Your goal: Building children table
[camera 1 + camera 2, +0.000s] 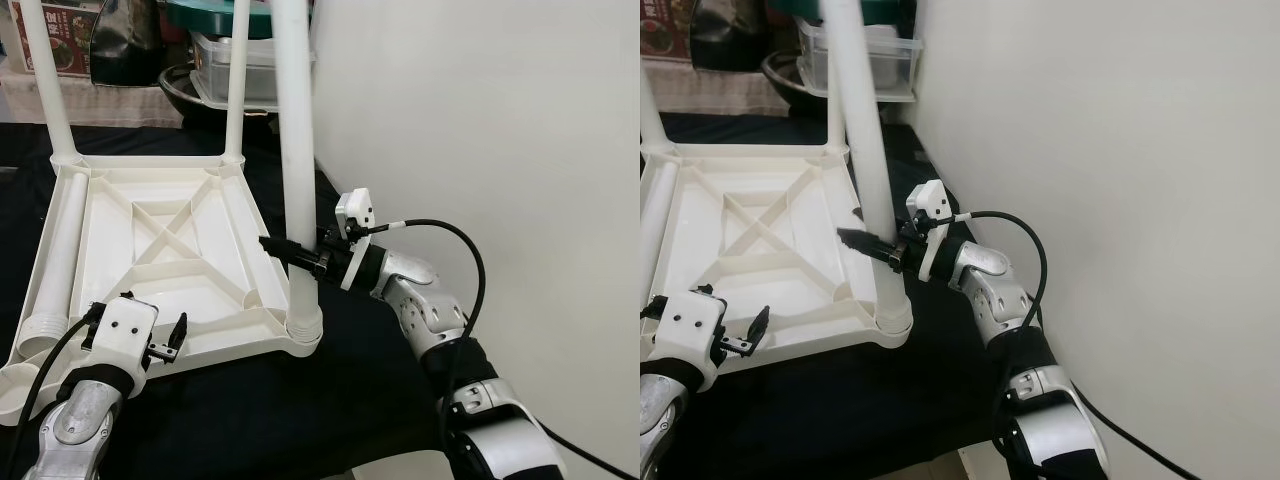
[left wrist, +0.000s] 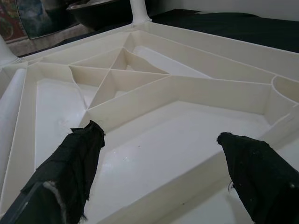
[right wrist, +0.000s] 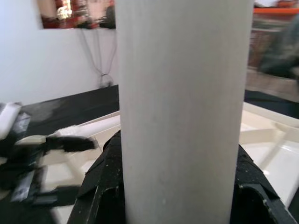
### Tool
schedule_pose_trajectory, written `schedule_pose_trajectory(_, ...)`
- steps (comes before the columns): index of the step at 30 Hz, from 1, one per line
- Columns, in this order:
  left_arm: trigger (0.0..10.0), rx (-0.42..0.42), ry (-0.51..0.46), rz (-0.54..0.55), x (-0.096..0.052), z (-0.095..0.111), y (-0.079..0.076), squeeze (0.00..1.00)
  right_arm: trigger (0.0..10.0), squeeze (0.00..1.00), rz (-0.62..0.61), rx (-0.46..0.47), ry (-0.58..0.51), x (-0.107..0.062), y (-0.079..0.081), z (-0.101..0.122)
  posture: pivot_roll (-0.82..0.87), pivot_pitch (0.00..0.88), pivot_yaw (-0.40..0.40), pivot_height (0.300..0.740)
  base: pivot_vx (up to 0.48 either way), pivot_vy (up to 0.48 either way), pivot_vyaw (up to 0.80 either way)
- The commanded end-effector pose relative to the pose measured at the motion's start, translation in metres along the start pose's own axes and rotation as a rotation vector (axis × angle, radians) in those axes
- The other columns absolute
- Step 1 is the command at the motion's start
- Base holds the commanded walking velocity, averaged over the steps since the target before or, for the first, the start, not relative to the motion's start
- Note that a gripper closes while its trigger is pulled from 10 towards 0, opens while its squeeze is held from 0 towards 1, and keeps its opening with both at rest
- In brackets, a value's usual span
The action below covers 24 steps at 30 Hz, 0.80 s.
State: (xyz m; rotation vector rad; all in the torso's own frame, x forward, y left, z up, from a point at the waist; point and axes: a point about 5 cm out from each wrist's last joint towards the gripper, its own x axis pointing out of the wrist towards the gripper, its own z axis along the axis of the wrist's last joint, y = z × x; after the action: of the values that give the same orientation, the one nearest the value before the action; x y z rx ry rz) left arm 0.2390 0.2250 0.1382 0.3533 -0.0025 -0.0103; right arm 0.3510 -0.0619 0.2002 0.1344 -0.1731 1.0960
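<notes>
**Loose leg lies far from the busy right gripper**

The white tabletop (image 1: 150, 250) lies upside down on the black surface. Along its left edge a loose leg (image 1: 55, 255) lies flat, its long axis running along that edge. The left gripper (image 1: 165, 338) hovers at the near edge of the tabletop, fingers spread wide and holding nothing; it is the nearer one to that leg. At the near right corner of the tabletop, the right gripper (image 1: 875, 243) is clamped around the upright leg (image 1: 297, 170) not yet seated in its socket.
</notes>
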Motion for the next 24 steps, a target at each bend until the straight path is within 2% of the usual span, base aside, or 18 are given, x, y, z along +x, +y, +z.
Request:
schedule_pose_trajectory(1, 10.0, -0.006, 0.002, -0.023, 0.001, -0.001, -0.005, 0.0, 0.0, 0.0, -0.14, 0.038, -0.031, -0.007, 0.0, -0.015, 0.22, 0.0, -0.179, 0.74, 0.0, 0.0, 0.0)
schedule_pose_trajectory(3, 10.0, -0.006, 0.002, -0.023, 0.001, -0.001, -0.005, 0.0, 0.0, 0.0, -0.14, 0.038, -0.031, -0.007, 0.0, -0.015, 0.22, 0.0, -0.179, 0.74, 0.0, 0.0, 0.0)
schedule_pose_trajectory(4, 10.0, -0.006, 0.002, -0.023, 0.001, -0.001, -0.005, 0.0, 0.0, 0.0, -0.224, 0.033, -0.059, -0.013, 0.003, -0.022, 0.22, 0.0, -0.177, 0.74, 0.0, 0.0, 0.0)
schedule_pose_trajectory(5, 10.0, -0.006, 0.002, -0.023, 0.001, -0.001, -0.005, 0.0, 0.0, 0.0, -0.224, 0.033, -0.059, -0.013, 0.003, -0.022, 0.22, 0.0, -0.177, 0.74, 0.0, 0.0, 0.0)
schedule_pose_trajectory(7, 10.0, -0.004, 0.003, -0.024, 0.0, -0.002, -0.003, 0.0, 0.0, 0.0, -0.371, 0.001, -0.109, -0.027, 0.004, -0.028, 0.21, 0.0, -0.166, 0.74, 0.0, 0.0, 0.0)
schedule_pose_trajectory(8, 10.0, -0.004, 0.003, -0.024, 0.0, -0.002, -0.003, 0.0, 0.0, 0.0, -0.371, 0.001, -0.109, -0.027, 0.004, -0.028, 0.21, 0.0, -0.166, 0.74, 0.0, 0.0, 0.0)
schedule_pose_trajectory(9, 10.0, -0.002, 0.004, -0.023, 0.0, -0.002, -0.002, 0.0, 0.0, 0.0, -0.502, -0.009, -0.149, -0.035, -0.002, -0.026, 0.2, 0.0, -0.164, 0.74, 0.0, 0.0, 0.0)
schedule_pose_trajectory(11, 10.0, -0.002, 0.004, -0.023, 0.0, -0.002, -0.002, 0.0, 0.0, 0.0, -0.502, -0.009, -0.149, -0.035, -0.002, -0.026, 0.2, 0.0, -0.164, 0.74, 0.0, 0.0, 0.0)
schedule_pose_trajectory(13, 10.0, -0.004, -0.001, -0.027, 0.003, -0.001, -0.004, 0.0, 0.0, 0.0, -0.749, -0.036, -0.211, -0.049, -0.014, -0.019, 0.2, 0.0, -0.154, 0.74, 0.0, 0.0, 0.0)
schedule_pose_trajectory(14, 10.0, -0.004, -0.001, -0.027, 0.003, -0.001, -0.004, 0.0, 0.0, 0.0, -0.749, -0.036, -0.211, -0.049, -0.014, -0.019, 0.2, 0.0, -0.154, 0.74, 0.0, 0.0, 0.0)
schedule_pose_trajectory(16, 10.0, -0.007, -0.007, -0.034, 0.006, 0.001, -0.006, 0.0, 0.0, 0.0, -0.903, -0.074, -0.247, -0.057, -0.018, -0.014, 0.2, 0.0, -0.15, 0.74, 0.0, 0.0, 0.0)
schedule_pose_trajectory(19, 10.0, -0.004, -0.009, -0.037, 0.007, 0.001, -0.005, 0.0, 0.0, 0.0, -0.976, -0.105, -0.266, -0.058, -0.018, -0.01, 0.2, 0.0, -0.147, 0.74, 0.0, 0.0, 0.0)
schedule_pose_trajectory(22, 10.0, -0.002, -0.009, -0.036, 0.008, 0.001, -0.004, 0.0, 0.0, 0.0, -0.991, -0.115, -0.272, -0.058, -0.017, -0.009, 0.2, 0.0, -0.147, 0.74, 0.0, 0.0, 0.0)
schedule_pose_trajectory(24, 10.0, 0.0, -0.014, -0.032, 0.009, 0.002, -0.003, 0.0, 0.0, 0.0, -1.008, -0.13, -0.236, -0.054, -0.017, -0.011, 0.2, 0.0, -0.151, 0.74, 0.0, 0.0, 0.0)
